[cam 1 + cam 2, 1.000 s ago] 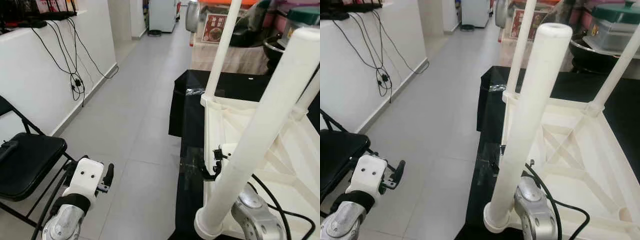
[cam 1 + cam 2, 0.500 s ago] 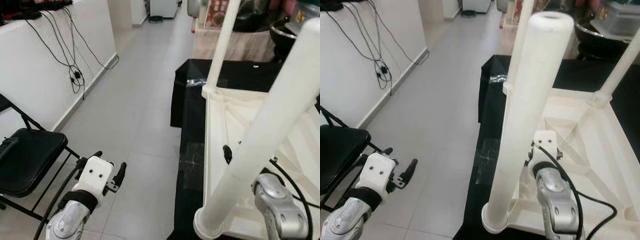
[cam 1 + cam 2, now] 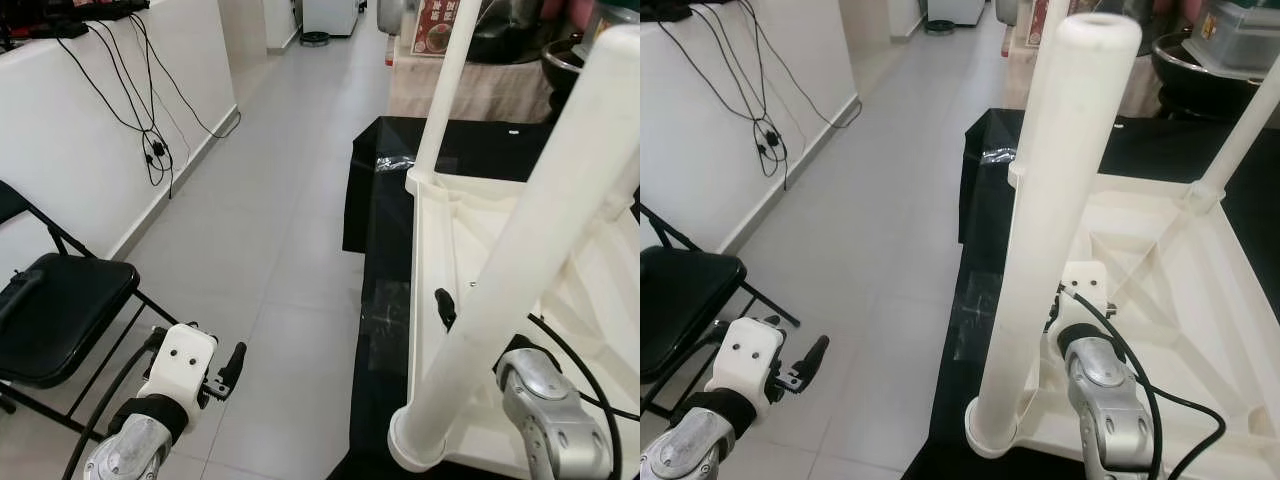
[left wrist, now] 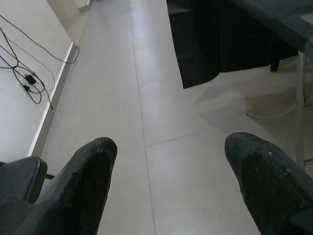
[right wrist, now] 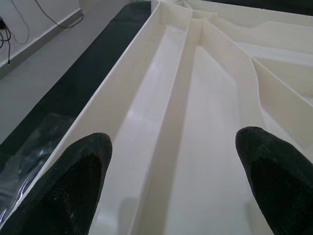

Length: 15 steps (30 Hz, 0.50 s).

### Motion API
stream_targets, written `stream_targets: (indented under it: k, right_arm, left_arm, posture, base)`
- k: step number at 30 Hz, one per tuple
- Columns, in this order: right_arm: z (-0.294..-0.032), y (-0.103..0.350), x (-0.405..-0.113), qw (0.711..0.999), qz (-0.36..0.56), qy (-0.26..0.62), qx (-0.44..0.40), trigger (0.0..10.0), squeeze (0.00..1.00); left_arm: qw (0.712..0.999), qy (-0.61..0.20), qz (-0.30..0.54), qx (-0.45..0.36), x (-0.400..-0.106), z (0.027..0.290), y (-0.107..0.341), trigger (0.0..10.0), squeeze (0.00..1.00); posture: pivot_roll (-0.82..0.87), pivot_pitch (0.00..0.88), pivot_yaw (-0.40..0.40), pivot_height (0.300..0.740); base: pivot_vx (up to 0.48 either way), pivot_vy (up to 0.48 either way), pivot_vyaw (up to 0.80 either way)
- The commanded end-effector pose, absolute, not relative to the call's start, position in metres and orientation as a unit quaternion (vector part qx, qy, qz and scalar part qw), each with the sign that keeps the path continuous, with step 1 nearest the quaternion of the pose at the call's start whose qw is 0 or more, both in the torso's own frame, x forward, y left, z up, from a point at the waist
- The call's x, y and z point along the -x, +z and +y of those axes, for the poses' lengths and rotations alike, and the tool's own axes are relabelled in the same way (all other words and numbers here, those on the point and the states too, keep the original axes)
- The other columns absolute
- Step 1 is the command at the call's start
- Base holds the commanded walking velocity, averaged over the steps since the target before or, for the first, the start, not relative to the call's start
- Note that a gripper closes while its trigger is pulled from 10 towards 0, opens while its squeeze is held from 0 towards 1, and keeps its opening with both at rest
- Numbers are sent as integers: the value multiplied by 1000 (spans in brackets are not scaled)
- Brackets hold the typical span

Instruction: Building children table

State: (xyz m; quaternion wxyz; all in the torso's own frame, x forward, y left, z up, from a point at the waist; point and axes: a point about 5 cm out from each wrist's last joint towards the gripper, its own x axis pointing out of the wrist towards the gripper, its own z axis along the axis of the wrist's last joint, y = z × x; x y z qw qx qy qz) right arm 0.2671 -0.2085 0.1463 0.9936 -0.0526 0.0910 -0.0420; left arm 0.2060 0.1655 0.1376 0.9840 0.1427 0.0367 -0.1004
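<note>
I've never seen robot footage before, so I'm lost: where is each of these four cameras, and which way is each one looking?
Left eye: on the head, looking forward and down at the upturned table, chair and floor; both arms show.
Right eye: beside it, same scene; the near leg stands in front of the right arm.
Left wrist: looks along the open left hand at the floor.
Right wrist: looks along the open right hand into the table's ribbed underside.
Shared: both eyes show both arms; the right wrist and the eyes share the table.

home interior | tiled floor (image 3: pixel 270 230) | folding chair (image 3: pixel 50 320) | wall cables (image 3: pixel 150 150)
</note>
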Motion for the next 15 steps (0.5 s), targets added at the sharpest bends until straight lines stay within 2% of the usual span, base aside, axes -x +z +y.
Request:
stream_targets:
  k: [1,15]
  right_arm:
    - [-206,146,-265,995,84,-38,46,10000,0]
    - [-209,148,-267,995,77,-44,50,10000,0]
  left_arm:
    - [982,-104,48,-149,-205,167,133,10000,0]
    - [983,-109,50,-141,-206,165,135,10000,0]
  posture:
    - [-37,105,-6,740]
    - [-34,94,-16,740]
  base:
    - [-289,0,0]
    - [-296,0,0]
